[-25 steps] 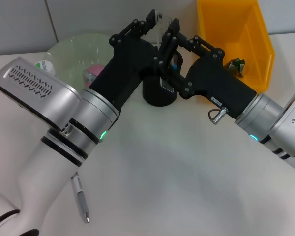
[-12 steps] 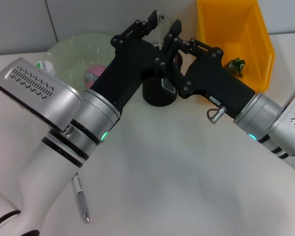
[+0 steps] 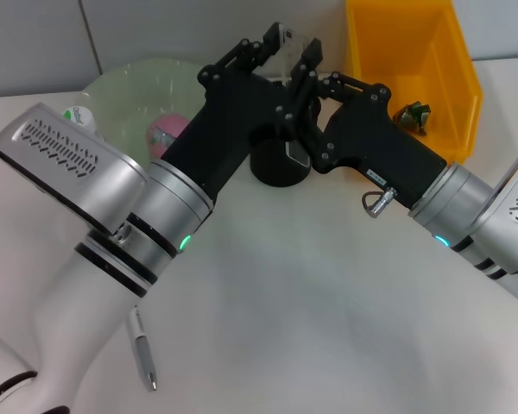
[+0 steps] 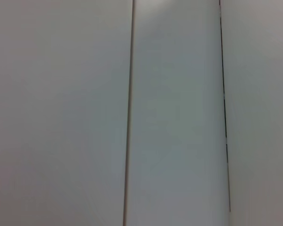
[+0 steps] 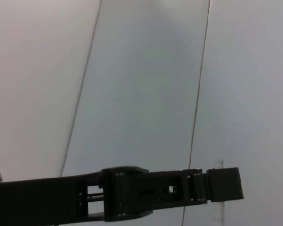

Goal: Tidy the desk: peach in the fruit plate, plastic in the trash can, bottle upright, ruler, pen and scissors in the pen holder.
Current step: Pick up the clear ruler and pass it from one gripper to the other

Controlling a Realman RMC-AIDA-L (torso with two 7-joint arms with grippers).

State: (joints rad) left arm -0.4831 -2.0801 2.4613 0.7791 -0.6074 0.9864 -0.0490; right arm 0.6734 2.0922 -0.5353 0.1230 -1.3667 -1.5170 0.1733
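From the head view, your left gripper point(image 3: 281, 45) and right gripper point(image 3: 304, 65) meet above the black cylindrical pen holder point(image 3: 279, 161), the right still closing and the left pinching the clear plastic ruler point(image 3: 291, 40), its long axis roughly upright, directly over the holder. The right wrist view shows the ruler's point(image 5: 218, 197) edge beside the left gripper's fingers point(image 5: 224, 184). The left wrist view shows only wall.

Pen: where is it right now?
Head view: the pen lies on the desk at the near left, beside the left arm's base, far from the black pen holder.

Pale panelled wall point(image 4: 174, 113); white tabletop point(image 3: 328, 302)
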